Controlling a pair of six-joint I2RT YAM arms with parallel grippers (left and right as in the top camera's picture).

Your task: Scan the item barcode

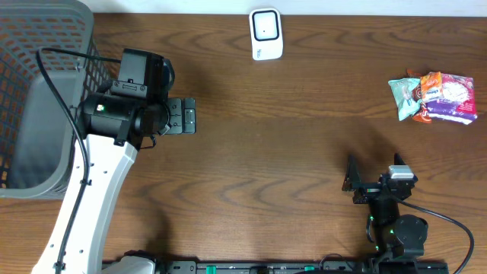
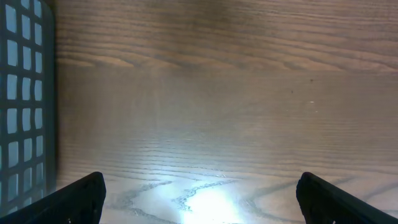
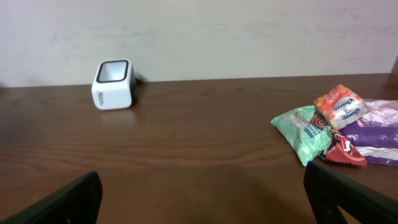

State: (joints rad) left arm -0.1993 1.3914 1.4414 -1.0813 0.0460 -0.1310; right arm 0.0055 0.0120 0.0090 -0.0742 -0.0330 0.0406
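A dark wooden surface (image 1: pixel 289 144) is seen from above, with two robot arms reaching over it. The left arm (image 1: pixel 106 167) is white and black. Its left jaws stand wide apart and hold nothing. In the left wrist view, only lit wood grain shows between the two black tips. A grey mesh basket (image 1: pixel 30 91) stands on the left side of those jaws, and its wall (image 2: pixel 22 93) fills the left edge of that view.

The right arm (image 1: pixel 396 221) is smaller and black. The right jaws are also spread wide and grip nothing, their tips well above the wood.

In the right wrist view, a white barcode scanner (image 3: pixel 113 84) with a dark window on top sits well ahead of the right jaws and to their left, near the far edge of the surface by a pale wall. From above, the scanner (image 1: pixel 266 33) is well apart from both sets of jaws.

Ahead of the right jaws and to their right lies a small pile of snack packets (image 1: pixel 434 97), touching and overlapping. They are a mint-green packet (image 3: pixel 303 132), an orange packet (image 3: pixel 339 106), a purple packet (image 3: pixel 376 134) and a red packet (image 3: pixel 345 152). The pile is well clear of the right jaws.
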